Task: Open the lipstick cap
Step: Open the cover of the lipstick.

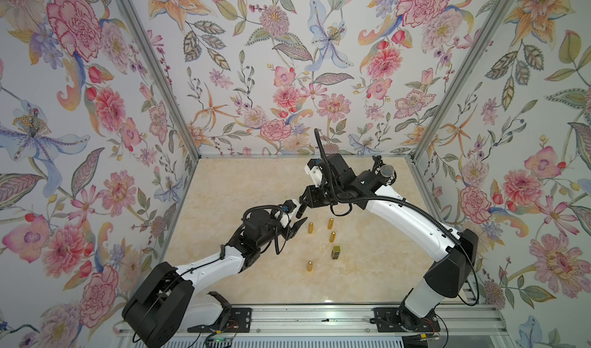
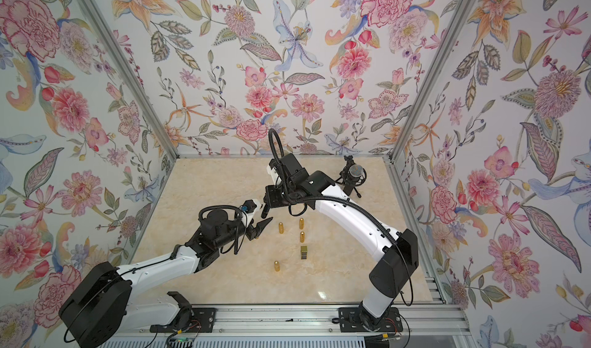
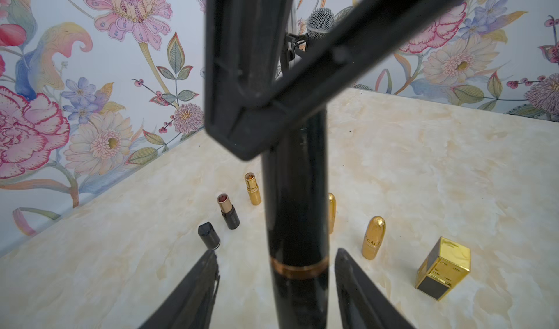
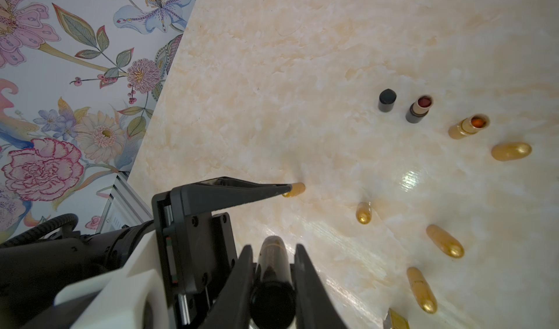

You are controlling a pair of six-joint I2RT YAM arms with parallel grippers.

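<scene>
Our left gripper (image 3: pixel 276 252) stands partly open, its fingers (image 3: pixel 199 282) flanking the black lipstick (image 3: pixel 295 206) with a gap on each side. We hold that tube aloft over the table (image 1: pixel 256 282), our right gripper (image 4: pixel 273 247) clamped on it. Gold lipsticks (image 1: pixel 332 237) stand just to the right.

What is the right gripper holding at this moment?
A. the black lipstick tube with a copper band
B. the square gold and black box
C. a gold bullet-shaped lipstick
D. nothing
A: the right wrist view shows the right gripper shut on the black lipstick tube with a copper band.
</scene>
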